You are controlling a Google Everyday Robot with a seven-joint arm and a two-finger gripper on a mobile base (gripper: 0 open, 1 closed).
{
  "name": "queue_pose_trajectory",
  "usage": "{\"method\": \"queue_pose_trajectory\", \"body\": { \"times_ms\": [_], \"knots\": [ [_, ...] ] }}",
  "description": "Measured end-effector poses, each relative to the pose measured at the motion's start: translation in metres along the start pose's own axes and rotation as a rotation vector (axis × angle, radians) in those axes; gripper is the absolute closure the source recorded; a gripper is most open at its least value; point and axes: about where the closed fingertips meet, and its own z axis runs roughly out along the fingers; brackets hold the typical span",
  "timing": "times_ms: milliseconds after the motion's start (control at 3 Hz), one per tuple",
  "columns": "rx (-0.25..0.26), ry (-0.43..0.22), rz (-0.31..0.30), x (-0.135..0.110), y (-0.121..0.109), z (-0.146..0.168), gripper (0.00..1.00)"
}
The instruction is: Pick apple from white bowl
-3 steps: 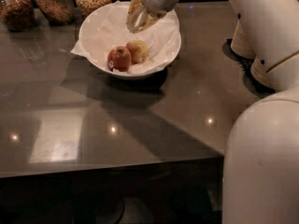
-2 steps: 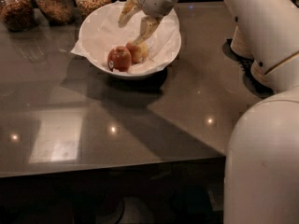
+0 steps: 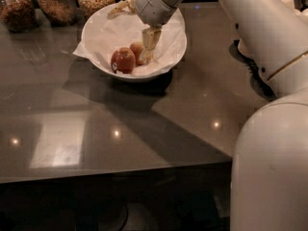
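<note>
The white bowl [image 3: 171, 52] lined with crinkled white paper stands at the back middle of the dark table. The deep red apple [image 3: 123, 60] lies in its front part, touching a paler yellowish apple [image 3: 137, 51] just to its right. My gripper [image 3: 134, 25] is open above the bowl, its fingers spread wide. One finger [image 3: 150, 42] reaches down into the bowl beside the paler apple's right side. The other points left over the bowl's far rim. It holds nothing.
Three glass jars of dry food [image 3: 57, 4] stand along the back left, behind the bowl. My white arm and body [image 3: 269, 143] fill the right side. The table's front edge [image 3: 115, 174] runs across the lower part of the view.
The gripper's fingers have spread apart and one has come down into the bowl next to the paler apple. The apples have not moved.
</note>
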Motion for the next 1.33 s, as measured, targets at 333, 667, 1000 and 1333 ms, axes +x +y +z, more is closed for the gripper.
{"method": "queue_pose_trajectory", "body": {
  "times_ms": [333, 667, 1000, 1333],
  "knots": [
    [-0.001, -0.025, -0.008, -0.003, 0.001, 0.012, 0.30],
    [-0.020, -0.040, -0.014, -0.005, 0.005, 0.025, 0.31],
    [-0.028, -0.044, -0.015, -0.005, 0.006, 0.029, 0.32],
    [-0.043, -0.045, -0.020, -0.004, 0.009, 0.038, 0.31]
  ]
}}
